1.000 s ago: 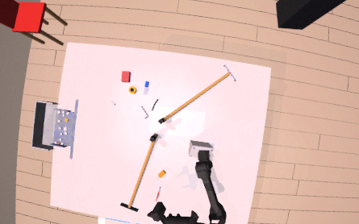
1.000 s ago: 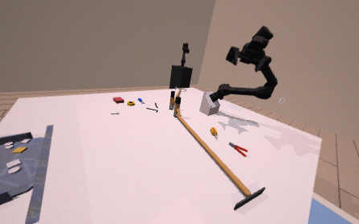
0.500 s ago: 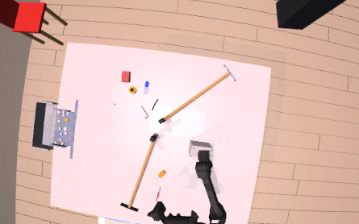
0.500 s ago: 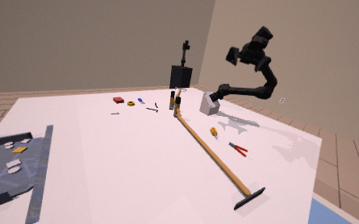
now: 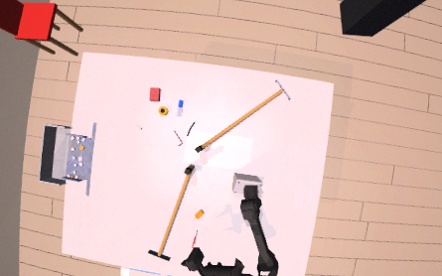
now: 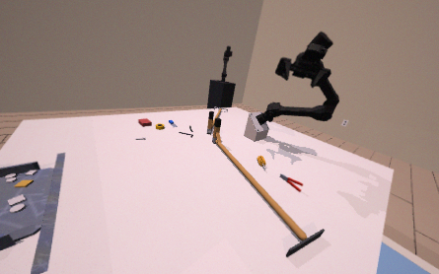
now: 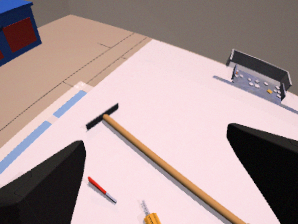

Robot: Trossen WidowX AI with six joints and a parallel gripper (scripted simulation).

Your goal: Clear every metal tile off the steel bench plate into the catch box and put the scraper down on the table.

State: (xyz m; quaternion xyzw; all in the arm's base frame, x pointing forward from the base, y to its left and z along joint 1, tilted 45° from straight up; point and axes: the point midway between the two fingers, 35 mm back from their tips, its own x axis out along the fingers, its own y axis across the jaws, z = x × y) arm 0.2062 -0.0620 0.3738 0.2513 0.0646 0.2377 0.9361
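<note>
The long scraper (image 5: 175, 212) (image 6: 261, 189) (image 7: 150, 152) lies on the table, its flat black blade near the front edge and its black upright grip (image 5: 189, 169) (image 6: 217, 125) at mid-table. My gripper (image 5: 217, 259) (image 6: 301, 76) (image 7: 158, 139) is open and empty, high above the table, clear of the scraper. The steel bench plate (image 5: 87, 169) (image 6: 36, 204) stands at the far left in the top view. Several pale tiles (image 5: 79, 158) (image 6: 17, 208) and an orange one (image 5: 81, 147) (image 6: 24, 183) (image 7: 269, 91) lie on it. The catch box (image 5: 55, 154) (image 7: 260, 65) adjoins its far end.
A second long-handled tool (image 5: 243, 119) with a thin toothed head lies toward the back right. Red-handled pliers (image 5: 195, 239) (image 6: 297, 183) (image 7: 97, 185) and an orange-handled tool (image 5: 200, 213) (image 6: 261, 162) (image 7: 151, 219) lie beside the scraper. A red block (image 5: 155, 94) (image 6: 145, 122) and yellow ring (image 5: 163, 110) (image 6: 160, 126) lie farther back.
</note>
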